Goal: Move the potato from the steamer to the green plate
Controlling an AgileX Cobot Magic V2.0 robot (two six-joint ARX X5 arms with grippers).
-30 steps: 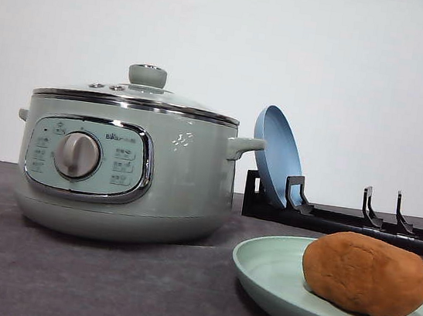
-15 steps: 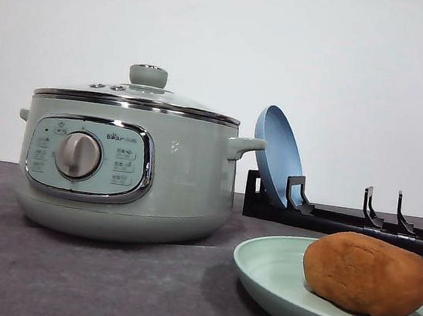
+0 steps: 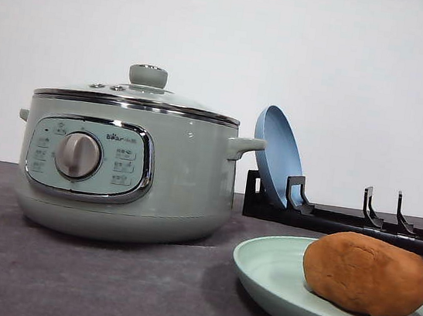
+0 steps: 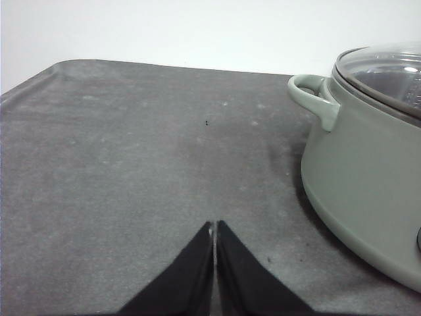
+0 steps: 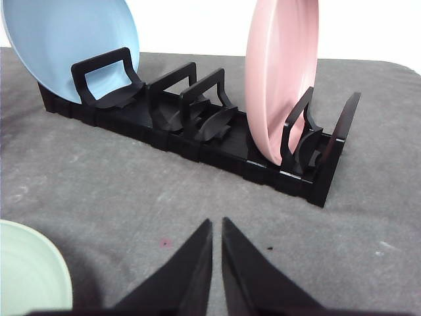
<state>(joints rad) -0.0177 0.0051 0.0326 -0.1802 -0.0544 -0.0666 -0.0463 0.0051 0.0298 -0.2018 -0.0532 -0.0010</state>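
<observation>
Potato [image 3: 367, 273] lies on green plate [image 3: 273, 279]; steamer [image 3: 129, 159] lidded.

Of the robot's body, two end effectors are seen, each through its own wrist camera. The left end effector [image 4: 214, 227] is made up of two matte black fingers [image 4: 191, 276], each shaped as a flat wedge that narrows to a sharp point. A thin pale line is seen along the inner edge where the two wedges meet. The right end effector [image 5: 217, 224] is built alike: two plain black tapered fingers [image 5: 253, 280] with smooth, unmarked surfaces. No cables, screws or lettering can be made out on either.
</observation>
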